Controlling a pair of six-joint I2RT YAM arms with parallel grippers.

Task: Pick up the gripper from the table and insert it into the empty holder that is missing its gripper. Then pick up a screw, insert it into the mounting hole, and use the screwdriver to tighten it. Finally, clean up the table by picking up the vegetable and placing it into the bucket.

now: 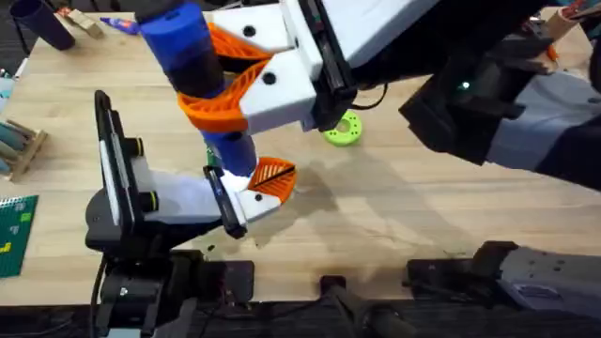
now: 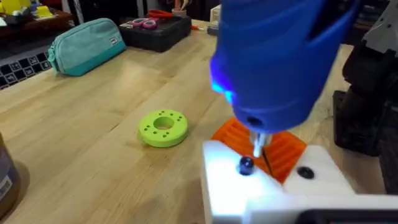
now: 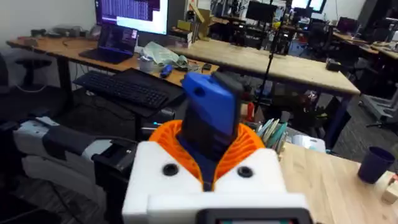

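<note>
1. Holder [image 1: 178, 202]: quantity one. It lies by the table's [image 1: 423, 216] near left corner, its flat black plate on edge on the side toward the left edge. Two green-ringed knobs [image 1: 134, 147] sit beside the plate.

2. Gripper [image 1: 268, 183]: quantity one. It sits at the holder's open end, touching it, with a black edge plate on its left side and the orange ribbed finger pointing toward the table's middle. In the left wrist view, its white block carries two dark points: one screw [image 2: 245, 165] directly under the driver bit and a second dark spot beside it.

3. Screwdriver [image 1: 192, 52]: quantity one. It stands roughly upright over the gripper, with its narrow lower shaft coming down to the white block. In the left wrist view the bit meets the screw head.

4. Right pincer [image 1: 218, 94]: closed on the screwdriver, its two orange ribbed pads clamping the black band from opposite sides.

5. Left pincer: whether it is open or closed cannot be told.

6. Green disc [image 1: 343, 129]: quantity one. It lies flat near the table's middle, apart from the gripper.

7. Green board [image 1: 14, 235] and wooden rack [image 1: 19, 145]: one of each, at the left edge.

8. Dark cup [image 1: 42, 23]: quantity one, at the far left corner.

9. Teal pouch [image 2: 84, 43]: quantity one, beyond the disc.
</note>
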